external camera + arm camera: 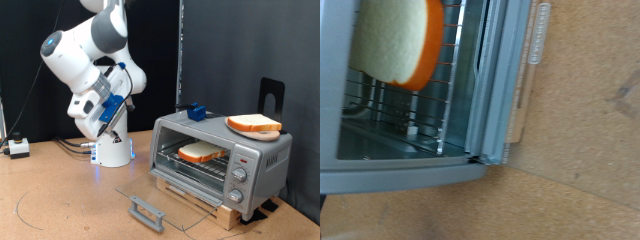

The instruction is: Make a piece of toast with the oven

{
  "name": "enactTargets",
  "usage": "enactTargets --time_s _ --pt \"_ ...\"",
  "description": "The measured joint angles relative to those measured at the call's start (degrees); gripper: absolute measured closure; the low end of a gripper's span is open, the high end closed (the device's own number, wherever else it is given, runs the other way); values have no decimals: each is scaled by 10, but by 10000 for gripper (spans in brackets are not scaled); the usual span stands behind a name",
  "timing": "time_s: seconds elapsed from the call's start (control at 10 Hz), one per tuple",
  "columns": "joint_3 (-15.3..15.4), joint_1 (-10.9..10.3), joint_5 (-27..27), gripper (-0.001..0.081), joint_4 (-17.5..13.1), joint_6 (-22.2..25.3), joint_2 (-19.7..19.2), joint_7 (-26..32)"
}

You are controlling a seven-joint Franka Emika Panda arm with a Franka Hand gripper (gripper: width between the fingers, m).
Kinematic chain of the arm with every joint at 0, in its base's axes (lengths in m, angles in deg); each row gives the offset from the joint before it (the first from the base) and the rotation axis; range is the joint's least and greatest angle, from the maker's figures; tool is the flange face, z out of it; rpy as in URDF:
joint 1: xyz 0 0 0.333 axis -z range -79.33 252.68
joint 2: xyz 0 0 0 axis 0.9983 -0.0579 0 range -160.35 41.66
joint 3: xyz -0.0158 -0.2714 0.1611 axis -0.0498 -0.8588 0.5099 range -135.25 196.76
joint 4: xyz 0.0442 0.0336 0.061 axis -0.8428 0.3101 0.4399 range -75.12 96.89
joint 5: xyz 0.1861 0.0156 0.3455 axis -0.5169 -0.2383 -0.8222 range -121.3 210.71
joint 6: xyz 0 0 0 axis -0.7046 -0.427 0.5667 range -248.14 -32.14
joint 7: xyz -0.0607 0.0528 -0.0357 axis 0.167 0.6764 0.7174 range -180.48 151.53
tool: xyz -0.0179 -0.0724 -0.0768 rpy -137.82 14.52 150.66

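- A small boxy silver toaster oven [222, 155] sits on a wooden board [226, 211] on a brown tabletop [60, 205], toward the exterior view's right.
- Its glass door [152, 203] is folded down flat in front of the opening, with the grey bar handle [147, 212] at its outer edge.
- A squarish slice of pale tan bread with a darker crust [201, 152] lies on the wire rack [196, 163] inside the open oven.
- A second, similar slice [253, 123] rests on a round pinkish-tan plate [254, 131] on top of the oven.
- Two knobs [239, 175] run down the oven's front panel at the exterior view's right.
- The white robot arm [92, 60] stands at the exterior view's left, well apart from the oven.
- The gripper [111, 112] hangs above the arm's white base; its fingers are apart, and nothing shows between them.
- The wrist view looks into the oven [430, 160]: the bread slice [392, 38] on the rack wires [445, 95], the silver frame, and the brown tabletop [585, 110] beside it. No fingers show there.
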Motion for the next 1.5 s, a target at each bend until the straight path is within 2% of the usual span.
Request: enactTargets --time_s 0.2,0.4,0.6,0.8,1.1,1.2,1.4,1.5 --pt "-17 4 -15 -3 -22 -21 -37 41" --pt "-19 4 -25 -3 -23 -30 -43 50" --pt "-26 5 -47 -3 -33 26 -59 33" --pt "-33 7 -86 -3 -43 29 -103 29" --pt "-27 6 -87 -3 -48 -36 -164 29" --pt "-27 6 -89 -3 -48 -33 -164 31" --pt "-30 13 -115 -3 -48 -3 -172 75" --pt "-31 16 -118 -3 -48 -3 -183 90"
